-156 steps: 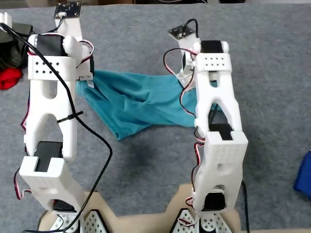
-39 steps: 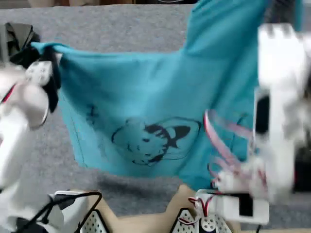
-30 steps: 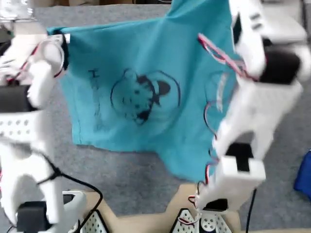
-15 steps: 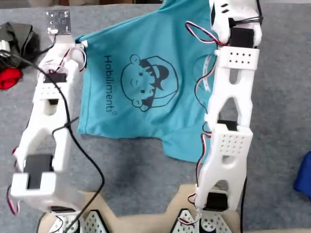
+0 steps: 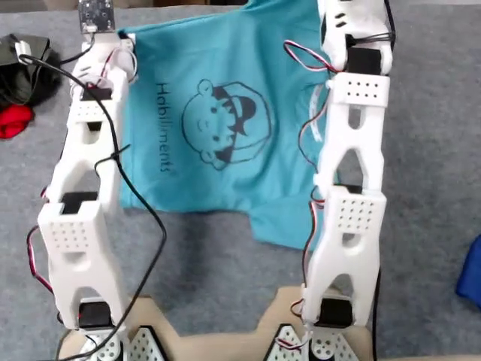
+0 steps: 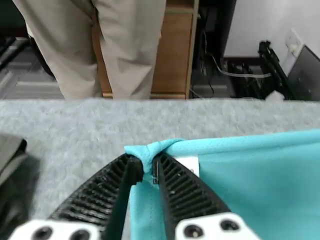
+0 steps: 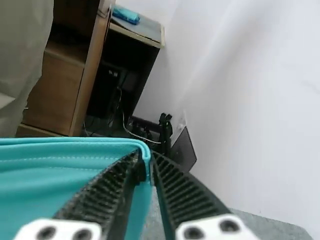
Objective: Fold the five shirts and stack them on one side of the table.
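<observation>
Teal shirt with a dark cartoon-face print (image 5: pixel 225 173) is spread print-up between your two arms over the grey felt surface (image 5: pixel 428 150), with its neck end at the right. Your left pincer (image 6: pixel 144 172) is clamped on a bunched far corner of the shirt, just beside a white label (image 6: pixel 187 164). Your right pincer (image 7: pixel 145 170) is closed tight on the hem at the other far corner. From above, your left arm runs along the shirt's left side and your right arm lies over its right part. Red cloth (image 5: pixel 15 120) and dark garment (image 5: pixel 22 71) sit at the surface's left edge, apart from the shirt. Blue fabric (image 5: pixel 471 271) shows at the right edge.
</observation>
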Robot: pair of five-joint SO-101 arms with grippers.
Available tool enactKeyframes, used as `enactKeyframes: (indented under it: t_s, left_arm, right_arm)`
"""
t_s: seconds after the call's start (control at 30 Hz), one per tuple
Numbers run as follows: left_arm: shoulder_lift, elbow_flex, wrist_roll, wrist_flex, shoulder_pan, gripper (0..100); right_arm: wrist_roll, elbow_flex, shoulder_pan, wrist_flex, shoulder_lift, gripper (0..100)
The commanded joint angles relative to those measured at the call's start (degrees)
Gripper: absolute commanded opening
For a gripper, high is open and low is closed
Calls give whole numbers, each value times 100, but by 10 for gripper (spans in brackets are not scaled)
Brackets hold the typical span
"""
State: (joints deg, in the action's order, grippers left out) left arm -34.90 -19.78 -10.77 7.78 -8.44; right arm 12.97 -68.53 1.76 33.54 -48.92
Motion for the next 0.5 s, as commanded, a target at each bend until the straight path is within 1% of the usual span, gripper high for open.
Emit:
enactKeyframes:
  t_s: [0.0, 0.13, 0.3, 0.37, 0.4, 0.47]
  left_arm:
    - [-48, -782, 9, -114, -264, 18]
    - [-84, -1011, 9, -114, -281, 18]
    - [-127, -993, -18, -88, -229, 18]
    - [-127, -993, -35, 264, -229, 18]
    - [-127, -1011, -35, 510, -229, 18]
    - [-110, -1055, -44, 1037, -229, 18]
  right_arm:
    - [53, -48, 57, -176, 75, 5]
    - [44, -40, -31, -149, 66, 5]
    - [44, -4, -66, -123, 66, 5]
    - [44, -4, -66, 79, 66, 5]
    - [53, -4, -75, 343, 92, 5]
    - [53, -119, -171, 1196, 119, 5]
